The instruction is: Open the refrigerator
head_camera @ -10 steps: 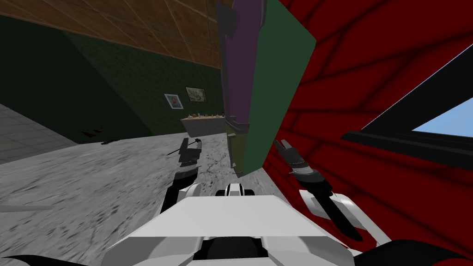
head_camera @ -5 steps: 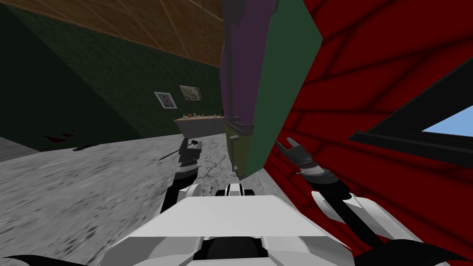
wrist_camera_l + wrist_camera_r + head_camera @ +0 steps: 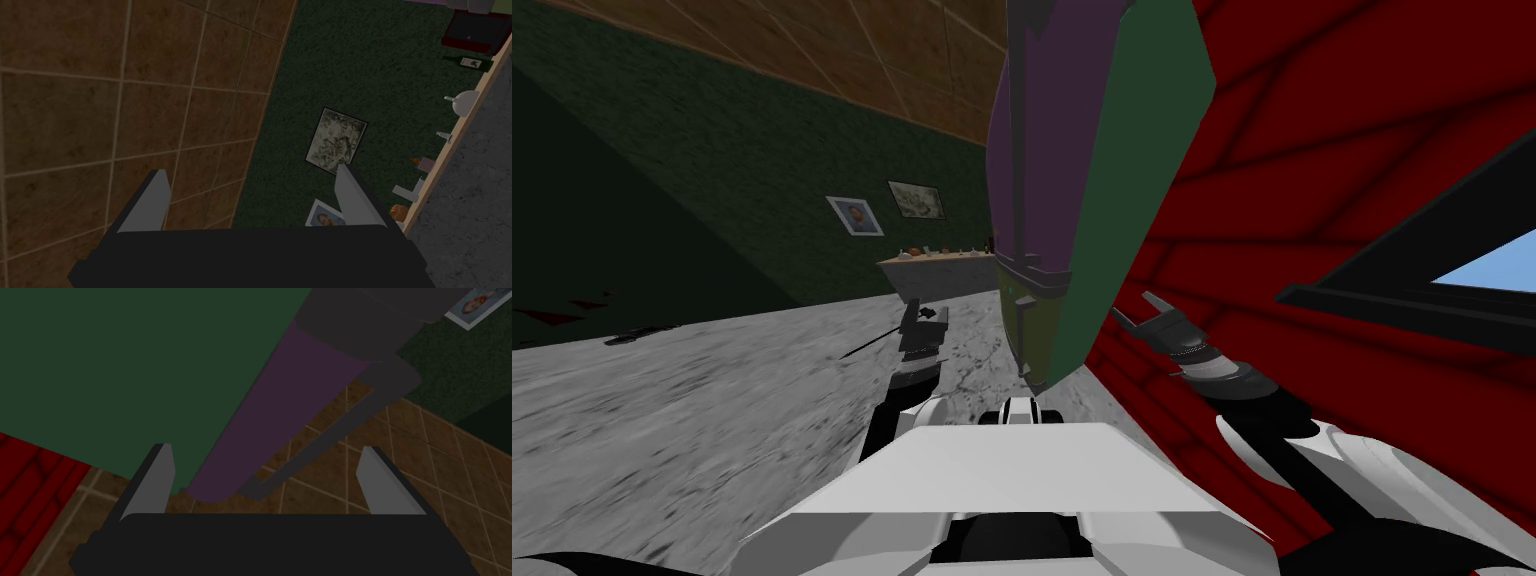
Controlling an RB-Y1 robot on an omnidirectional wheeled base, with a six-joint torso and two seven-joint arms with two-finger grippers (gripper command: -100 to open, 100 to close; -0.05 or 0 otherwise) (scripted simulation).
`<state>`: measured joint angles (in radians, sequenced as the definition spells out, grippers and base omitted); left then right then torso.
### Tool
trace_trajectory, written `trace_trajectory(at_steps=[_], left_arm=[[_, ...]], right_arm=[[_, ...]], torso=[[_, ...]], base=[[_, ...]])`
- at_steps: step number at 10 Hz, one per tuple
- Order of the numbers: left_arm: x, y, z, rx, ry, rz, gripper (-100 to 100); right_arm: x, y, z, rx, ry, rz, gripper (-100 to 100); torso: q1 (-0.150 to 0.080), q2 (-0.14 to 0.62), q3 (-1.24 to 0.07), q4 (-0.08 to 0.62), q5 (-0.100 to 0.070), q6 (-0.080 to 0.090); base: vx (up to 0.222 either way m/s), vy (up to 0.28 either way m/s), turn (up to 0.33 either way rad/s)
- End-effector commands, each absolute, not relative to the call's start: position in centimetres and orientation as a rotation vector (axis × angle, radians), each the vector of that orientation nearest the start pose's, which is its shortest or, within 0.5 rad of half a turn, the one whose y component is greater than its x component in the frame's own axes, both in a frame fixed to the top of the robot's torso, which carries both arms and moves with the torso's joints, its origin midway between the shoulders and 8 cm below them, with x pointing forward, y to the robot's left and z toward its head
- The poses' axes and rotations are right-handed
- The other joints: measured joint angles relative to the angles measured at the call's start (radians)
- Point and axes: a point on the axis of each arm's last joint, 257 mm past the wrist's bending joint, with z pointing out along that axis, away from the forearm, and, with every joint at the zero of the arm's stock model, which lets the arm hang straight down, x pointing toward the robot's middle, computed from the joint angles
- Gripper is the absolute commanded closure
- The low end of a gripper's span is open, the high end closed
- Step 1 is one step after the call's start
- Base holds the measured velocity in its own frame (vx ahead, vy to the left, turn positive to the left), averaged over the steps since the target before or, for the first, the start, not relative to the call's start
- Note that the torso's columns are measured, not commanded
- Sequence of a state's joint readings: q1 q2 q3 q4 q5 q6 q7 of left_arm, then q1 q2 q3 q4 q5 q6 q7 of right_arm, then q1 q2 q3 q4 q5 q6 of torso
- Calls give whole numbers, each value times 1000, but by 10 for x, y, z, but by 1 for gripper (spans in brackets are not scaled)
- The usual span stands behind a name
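Observation:
The refrigerator (image 3: 1122, 180) rises straight ahead, tall, with a green side, a purple upper door (image 3: 1032, 160) and an olive lower door (image 3: 1030, 320). Both doors look flush with the body. My right gripper (image 3: 1140, 310) is open and empty, low beside the green side near the red wall. Its wrist view looks up along the green side (image 3: 125, 363), the purple door (image 3: 280, 413) and a long dark grey handle (image 3: 345, 413), with the right gripper (image 3: 267, 449) apart from all of them. My left gripper (image 3: 925, 312) hangs left of the refrigerator, and the left gripper (image 3: 251, 170) is open and empty.
A red brick wall (image 3: 1312, 200) with a dark-framed window (image 3: 1472, 270) stands close on the right. Beyond the refrigerator, a counter (image 3: 932, 262) with several small items runs along the dark green wall. Grey floor (image 3: 712, 400) spreads to the left.
The whole view has shifted, so I have moved; the refrigerator looms a little larger. My right arm has swung slightly outward to the right. Both grippers stay open.

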<state>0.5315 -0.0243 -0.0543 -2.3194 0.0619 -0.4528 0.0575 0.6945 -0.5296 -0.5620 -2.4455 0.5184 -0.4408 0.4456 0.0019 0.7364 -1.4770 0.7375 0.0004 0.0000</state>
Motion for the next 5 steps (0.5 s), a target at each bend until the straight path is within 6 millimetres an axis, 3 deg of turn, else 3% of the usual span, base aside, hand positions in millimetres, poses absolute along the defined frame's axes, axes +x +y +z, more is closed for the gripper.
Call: trace_trajectory(at_steps=[1, 5], left_arm=[[343, 275, 23, -772, 560, -1429, 0], [343, 275, 23, -772, 560, -1429, 0]], right_arm=[[313, -322, 61, -558, 1084, -152, -100], [311, -324, 74, -790, 1044, -375, -100]], torso=[[2, 0, 0, 0, 1, 0], [-1, 1, 0, 0, 0, 0]], base=[[81, 136, -32], [105, 142, -76]])
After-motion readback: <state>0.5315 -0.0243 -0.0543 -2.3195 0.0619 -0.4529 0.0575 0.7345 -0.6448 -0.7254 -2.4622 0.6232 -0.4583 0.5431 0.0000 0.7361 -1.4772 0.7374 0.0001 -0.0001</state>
